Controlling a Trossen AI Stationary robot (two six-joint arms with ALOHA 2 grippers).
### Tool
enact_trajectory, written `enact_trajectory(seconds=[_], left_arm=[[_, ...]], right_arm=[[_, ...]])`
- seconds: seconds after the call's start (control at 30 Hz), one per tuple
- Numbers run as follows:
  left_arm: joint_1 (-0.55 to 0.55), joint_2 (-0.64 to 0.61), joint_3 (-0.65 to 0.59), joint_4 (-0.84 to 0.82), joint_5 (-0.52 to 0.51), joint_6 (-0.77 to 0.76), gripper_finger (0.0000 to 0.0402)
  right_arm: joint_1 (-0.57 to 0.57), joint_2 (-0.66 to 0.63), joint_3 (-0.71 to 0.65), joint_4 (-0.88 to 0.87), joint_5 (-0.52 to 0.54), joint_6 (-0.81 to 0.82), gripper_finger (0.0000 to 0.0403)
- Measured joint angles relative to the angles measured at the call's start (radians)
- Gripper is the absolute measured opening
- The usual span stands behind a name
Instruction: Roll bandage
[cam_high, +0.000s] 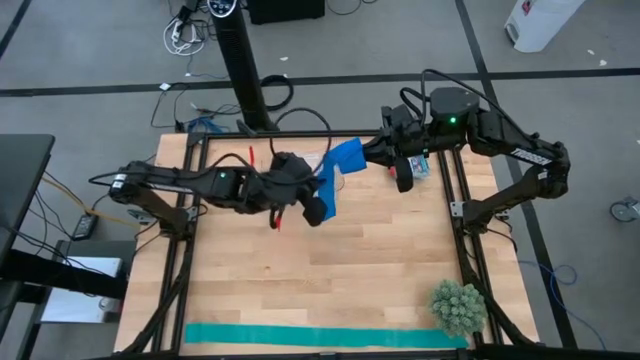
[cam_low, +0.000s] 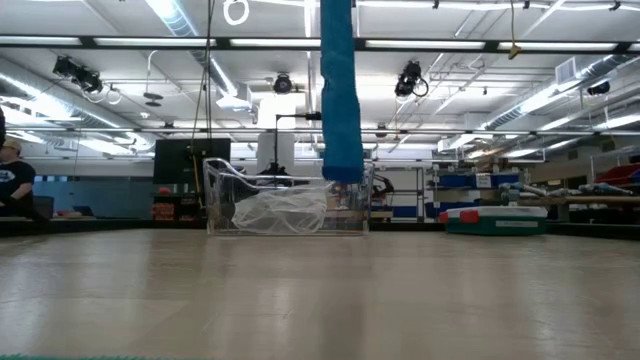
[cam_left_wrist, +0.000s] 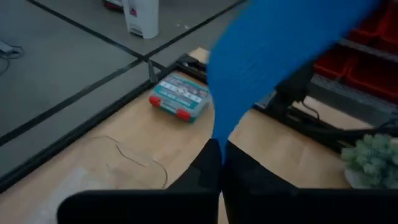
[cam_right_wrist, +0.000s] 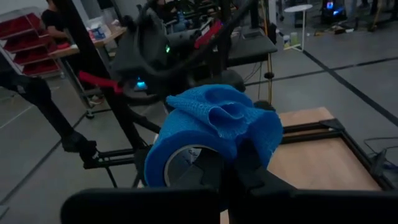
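Observation:
The royal-blue bandage (cam_high: 342, 165) is held up above the table's far middle, stretched between both grippers. My left gripper (cam_high: 318, 205) is shut on the strip, and my right gripper (cam_high: 372, 150) is shut on its bunched, partly rolled end (cam_right_wrist: 214, 127). In the low view a length of the strip (cam_low: 341, 100) hangs straight down. Its free lower end (cam_low: 343, 175) is clear of the tabletop. Neither gripper shows in that view. My left gripper pinches the strip between its two fingers where the cloth narrows and gathers (cam_left_wrist: 219, 138). From there the strip widens and runs on toward the other arm. The strip is lifted clear of the table. My right gripper pinches the rolled end of the bandage at its rumpled outer wraps (cam_right_wrist: 239, 146). The roll's hollow (cam_right_wrist: 186, 165) shows beside the fingers. The fingers reach about level toward the left arm. The roll is held clear above the table.
A teal-green strip (cam_high: 320, 337) lies along the table's near edge, with a green spiky ball (cam_high: 458, 307) at its right end. A small teal case (cam_left_wrist: 180, 98) sits at the far right edge. In the low view a clear bin (cam_low: 285, 205) stands on the table, at its far side.

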Motion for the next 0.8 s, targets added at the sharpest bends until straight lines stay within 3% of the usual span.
enact_trajectory(seconds=[0.33, 0.57, 0.8], left_arm=[[0.111, -0.081, 0.007, 0.123, -0.069, 0.221, 0.0003], [0.149, -0.084, 0.165, 0.212, -0.038, 0.424, 0.0002], [0.149, -0.084, 0.303, 0.210, -0.014, 0.468, 0.0001]], right_arm=[[0.016, 0.014, 0.001, 0.003, -0.205, 0.037, 0.0000], [0.030, 0.024, 0.001, -0.172, -0.164, 0.042, 0.0000], [0.010, 0.065, 0.001, -0.242, -0.130, 0.023, 0.0000]])
